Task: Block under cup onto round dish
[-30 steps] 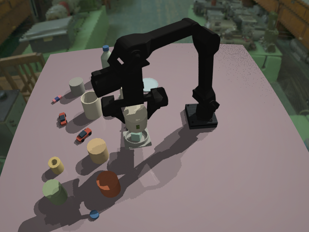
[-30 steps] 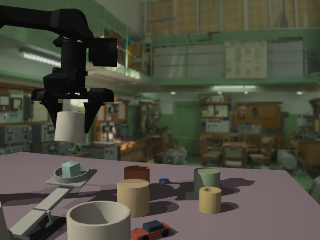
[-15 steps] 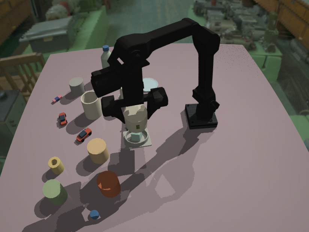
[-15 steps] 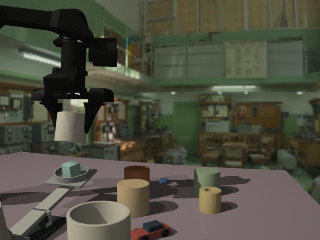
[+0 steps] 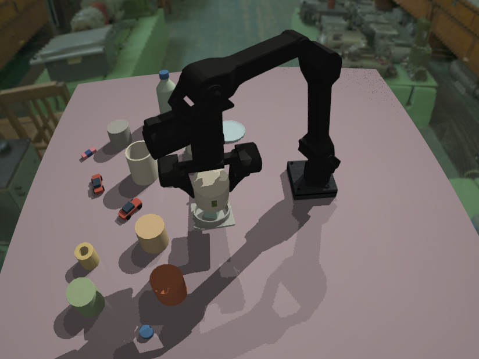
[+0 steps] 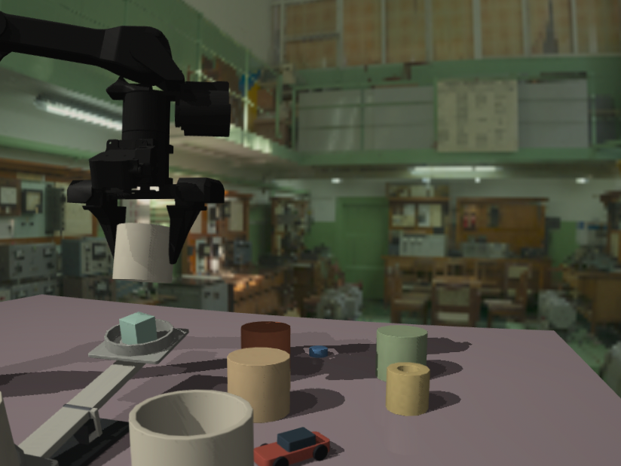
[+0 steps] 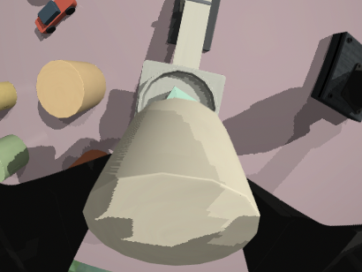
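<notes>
The gripper is clamped on a cream cup, seen from the top view held in the air above the near pan of the balance, the black arm arching over from its base at right. The round pale-blue dish lies farther off, partly behind the wrist. To the left stand an open cream tub, a grey cylinder, a white bottle and two red toy cars; nearer are a tan cylinder, a rust cylinder, a yellow ring-shaped cylinder, a green cylinder and a small blue disc.

From the exterior view, the gripper holds the cup mouth down, fingers pressed on either side, well above the table. Beneath it the pale-green block sits uncovered in the ringed pan at the far end of the beam. The tan cylinder and rust cylinder stand to its right.

From the wrist view, the cup fills the middle of the frame; past its rim a corner of the block shows in the pan, with the beam running away beyond.
</notes>
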### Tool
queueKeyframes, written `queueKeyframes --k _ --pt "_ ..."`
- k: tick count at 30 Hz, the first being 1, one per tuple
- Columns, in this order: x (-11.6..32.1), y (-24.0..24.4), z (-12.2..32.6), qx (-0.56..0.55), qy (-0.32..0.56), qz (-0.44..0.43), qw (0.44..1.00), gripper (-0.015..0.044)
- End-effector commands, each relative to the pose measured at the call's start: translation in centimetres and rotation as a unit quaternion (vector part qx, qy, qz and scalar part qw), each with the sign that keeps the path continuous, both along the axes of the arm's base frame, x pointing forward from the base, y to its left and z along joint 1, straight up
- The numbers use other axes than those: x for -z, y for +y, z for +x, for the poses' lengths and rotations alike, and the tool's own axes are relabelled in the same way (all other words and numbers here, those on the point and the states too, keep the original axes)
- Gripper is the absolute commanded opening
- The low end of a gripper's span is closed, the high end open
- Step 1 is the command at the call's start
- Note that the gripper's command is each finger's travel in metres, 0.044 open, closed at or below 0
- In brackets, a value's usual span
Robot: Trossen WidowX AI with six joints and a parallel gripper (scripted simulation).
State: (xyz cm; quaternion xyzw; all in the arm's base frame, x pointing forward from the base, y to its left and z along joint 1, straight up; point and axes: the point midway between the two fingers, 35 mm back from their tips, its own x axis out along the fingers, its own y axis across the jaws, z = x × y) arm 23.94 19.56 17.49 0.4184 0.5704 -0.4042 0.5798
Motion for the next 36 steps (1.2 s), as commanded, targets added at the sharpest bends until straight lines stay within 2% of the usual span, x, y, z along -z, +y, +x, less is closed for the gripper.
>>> queueKeyframes --k 1,14,20,28,36 --pt "2.0 2.2 -1.1 -0.003 0.003 -0.002 1.0 0.0" --pt "8.3 8.3 -6.6 -0.001 0.004 0.004 1.0 0.0" --pt "8.9 8.4 -6.7 -0.001 0.004 0.004 1.0 0.0" --pt "12.3 8.5 -6.7 -0.001 0.004 0.004 1.0 0.0" --pt "12.6 8.5 -6.7 -0.001 0.004 0.004 1.0 0.0"
